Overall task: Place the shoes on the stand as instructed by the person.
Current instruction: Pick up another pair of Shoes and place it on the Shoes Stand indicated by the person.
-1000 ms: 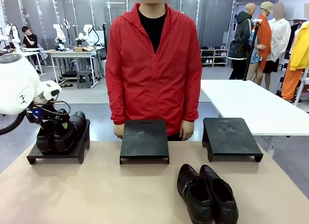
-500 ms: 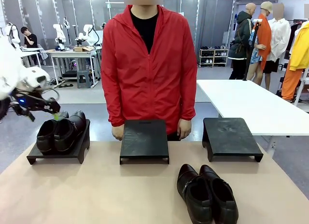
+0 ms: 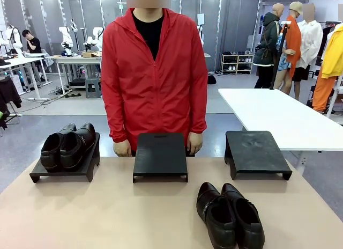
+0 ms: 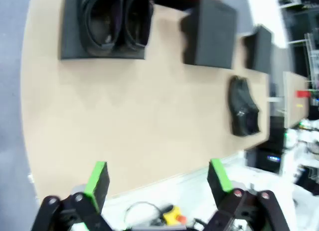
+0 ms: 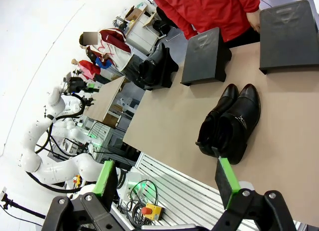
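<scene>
Front view, person (image 3: 154, 77) standing behind middle stand (image 3: 160, 155), one pair (image 3: 68, 147) sitting on left stand (image 3: 64, 171), other pair (image 3: 229, 214) lying on table (image 3: 107, 211), left wrist view, left gripper (image 4: 157, 166) hovering above table, jaws spread, holding nothing, right wrist view, right gripper (image 5: 164, 165) gaping empty, other pair lying beyond.

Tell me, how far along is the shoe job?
Done: one pair sits on the left stand. In hand: nothing; the left tool and right tool are open and hold nothing. Left: the second pair lies on the table, and the middle stand and right stand are bare.
</scene>
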Tool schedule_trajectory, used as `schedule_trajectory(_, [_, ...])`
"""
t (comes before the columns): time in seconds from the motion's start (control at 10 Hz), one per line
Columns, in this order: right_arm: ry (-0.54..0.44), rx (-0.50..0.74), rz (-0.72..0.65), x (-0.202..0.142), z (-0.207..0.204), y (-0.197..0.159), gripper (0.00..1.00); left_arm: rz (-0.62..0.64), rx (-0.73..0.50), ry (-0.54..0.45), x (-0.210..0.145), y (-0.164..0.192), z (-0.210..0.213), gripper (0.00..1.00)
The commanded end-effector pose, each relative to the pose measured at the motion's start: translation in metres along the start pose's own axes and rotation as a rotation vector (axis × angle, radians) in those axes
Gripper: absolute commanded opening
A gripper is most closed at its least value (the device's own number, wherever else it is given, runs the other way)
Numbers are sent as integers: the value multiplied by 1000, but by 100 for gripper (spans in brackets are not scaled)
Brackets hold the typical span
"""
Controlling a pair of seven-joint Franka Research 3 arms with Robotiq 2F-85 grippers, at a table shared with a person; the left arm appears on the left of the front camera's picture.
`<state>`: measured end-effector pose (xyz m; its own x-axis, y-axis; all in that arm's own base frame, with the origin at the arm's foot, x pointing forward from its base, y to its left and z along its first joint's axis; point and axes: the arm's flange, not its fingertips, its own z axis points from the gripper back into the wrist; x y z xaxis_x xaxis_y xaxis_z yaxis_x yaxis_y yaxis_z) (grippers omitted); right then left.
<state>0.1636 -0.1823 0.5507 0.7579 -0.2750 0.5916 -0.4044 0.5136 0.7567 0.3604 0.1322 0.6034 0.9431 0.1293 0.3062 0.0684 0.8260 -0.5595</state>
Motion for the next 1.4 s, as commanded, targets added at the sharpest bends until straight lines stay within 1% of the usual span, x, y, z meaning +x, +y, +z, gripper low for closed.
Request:
schedule_trajectory(0.0, [-10,11,20,2,2,1,100,89,-186,-3,-10,48,40,100])
schedule_trajectory(0.1, [-10,11,20,2,2,1,100,129,-321,-26,-34,86,64,100])
schedule_trajectory(0.2, [-10,11,20,2,2,1,100,126,-457,-20,-56,120,79,100])
schedule_trajectory(0.3, [-10,11,20,2,2,1,100,116,-576,-24,-73,153,80,100])
schedule_trajectory(0.5, [-10,11,20,2,2,1,100,131,-742,-70,-104,217,71,100])
schedule_trajectory(0.6, [-10,11,20,2,2,1,100,118,-787,-69,-112,234,70,100])
schedule_trajectory(0.7, [-10,11,20,2,2,1,100,113,-795,-67,-112,241,70,100])
schedule_trajectory(0.8, [-10,11,20,2,2,1,100,112,-783,-64,-109,239,70,100])
schedule_trajectory(0.9, [-10,11,20,2,2,1,100,117,-754,-29,-105,238,72,100])
schedule_trajectory(1.0, [-10,11,20,2,2,1,100,138,-788,-95,-130,230,51,100])
schedule_trajectory(1.3, [-10,11,20,2,2,1,100,138,-788,-95,-130,230,51,100])
